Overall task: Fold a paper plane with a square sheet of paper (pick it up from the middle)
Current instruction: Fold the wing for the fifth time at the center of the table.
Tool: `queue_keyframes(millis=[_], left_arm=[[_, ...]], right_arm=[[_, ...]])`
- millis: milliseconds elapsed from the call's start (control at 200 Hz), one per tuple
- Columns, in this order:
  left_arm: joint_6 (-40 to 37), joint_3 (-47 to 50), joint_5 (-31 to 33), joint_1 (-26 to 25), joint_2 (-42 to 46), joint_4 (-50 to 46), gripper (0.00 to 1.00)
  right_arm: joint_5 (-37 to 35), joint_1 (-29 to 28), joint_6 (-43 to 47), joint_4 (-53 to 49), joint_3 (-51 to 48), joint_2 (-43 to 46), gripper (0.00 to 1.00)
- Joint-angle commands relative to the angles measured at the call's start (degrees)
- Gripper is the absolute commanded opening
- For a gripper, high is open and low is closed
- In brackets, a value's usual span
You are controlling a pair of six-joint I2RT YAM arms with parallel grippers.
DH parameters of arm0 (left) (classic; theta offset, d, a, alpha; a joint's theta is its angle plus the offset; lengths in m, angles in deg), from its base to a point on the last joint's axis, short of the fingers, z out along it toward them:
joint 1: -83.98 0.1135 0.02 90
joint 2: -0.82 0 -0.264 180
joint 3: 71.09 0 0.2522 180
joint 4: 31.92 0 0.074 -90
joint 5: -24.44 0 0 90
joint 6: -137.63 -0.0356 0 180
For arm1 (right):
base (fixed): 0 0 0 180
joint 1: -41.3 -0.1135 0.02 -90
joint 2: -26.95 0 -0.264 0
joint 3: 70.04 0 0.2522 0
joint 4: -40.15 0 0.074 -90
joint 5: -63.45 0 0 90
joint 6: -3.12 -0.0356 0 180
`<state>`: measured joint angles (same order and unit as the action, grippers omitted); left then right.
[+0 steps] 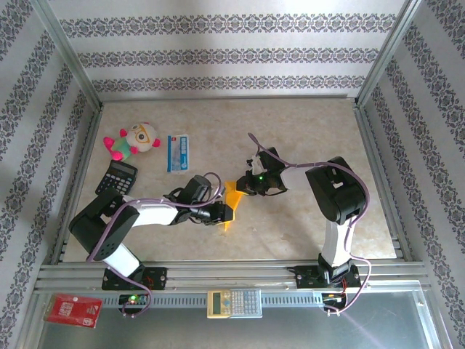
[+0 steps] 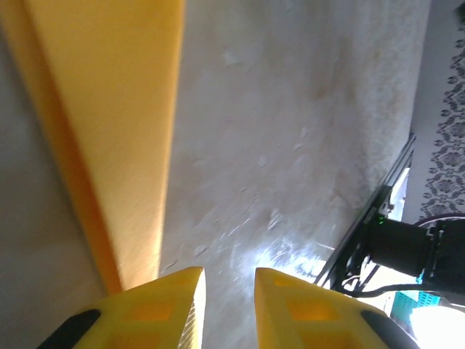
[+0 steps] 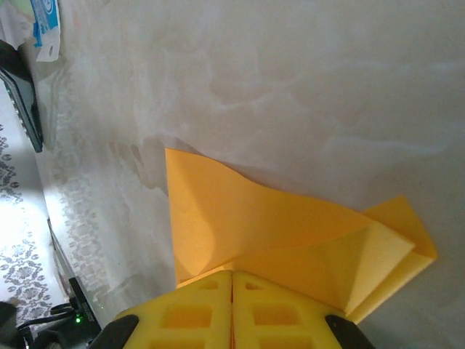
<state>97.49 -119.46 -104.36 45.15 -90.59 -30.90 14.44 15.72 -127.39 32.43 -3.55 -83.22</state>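
Observation:
The square sheet of paper [image 1: 232, 195] is orange-yellow and folded into layered triangular flaps; it is held near the table's middle. In the right wrist view the folded sheet of paper [image 3: 276, 225] spreads out from my right gripper [image 3: 232, 275], whose yellow fingers are shut on its near edge. The right gripper [image 1: 245, 186] sits just right of the paper from above. My left gripper [image 2: 229, 280] has a narrow gap between its fingers with bare table showing through it. A long fold of the paper [image 2: 109, 109] lies just left of its left finger. The left gripper [image 1: 225, 212] is at the paper's lower edge.
A black calculator [image 1: 116, 177], a plush toy [image 1: 132, 140] and a blue-and-white packet [image 1: 178, 153] lie at the back left. A second calculator [image 1: 234, 302] and a red packet [image 1: 73, 310] rest on the front rail. The right arm [image 2: 414, 247] is close to the left gripper.

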Motion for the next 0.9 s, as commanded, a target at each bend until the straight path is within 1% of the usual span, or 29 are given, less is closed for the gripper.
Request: queue_keyframes(millis=[0, 75, 160, 290, 470, 679, 894], left_arm=[[0.0, -3.2, 1.7, 1.0, 0.0, 0.8, 0.19], [-1.5, -5.6, 3.3, 1.0, -2.0, -1.5, 0.13], [-2.5, -8.2, 4.3, 1.0, -4.5, -2.0, 0.09], [-4.9, -11.6, 5.9, 1.1, -8.0, -3.2, 0.05], [-8.1, -13.8, 8.8, 1.2, -11.4, -6.0, 0.03], [-8.4, -11.6, 8.4, 1.1, -13.4, -5.8, 0.03], [-9.2, -9.0, 8.0, 0.7, -11.0, -7.5, 0.04]], right_arm=[[-2.3, 0.5, 1.4, 0.3, -1.5, -2.3, 0.08], [-2.2, 0.7, 1.4, 0.4, -1.6, -2.4, 0.08], [-2.1, 0.7, 1.2, 0.7, -1.7, -2.4, 0.09], [-2.3, 0.7, 1.0, 1.0, -1.9, -2.3, 0.08], [-2.1, 0.8, 0.6, 1.4, -2.1, -2.7, 0.08], [-2.3, 1.2, 0.3, 1.6, -1.8, -3.1, 0.08], [-2.9, 1.5, 0.2, 1.0, -1.8, -3.5, 0.08]])
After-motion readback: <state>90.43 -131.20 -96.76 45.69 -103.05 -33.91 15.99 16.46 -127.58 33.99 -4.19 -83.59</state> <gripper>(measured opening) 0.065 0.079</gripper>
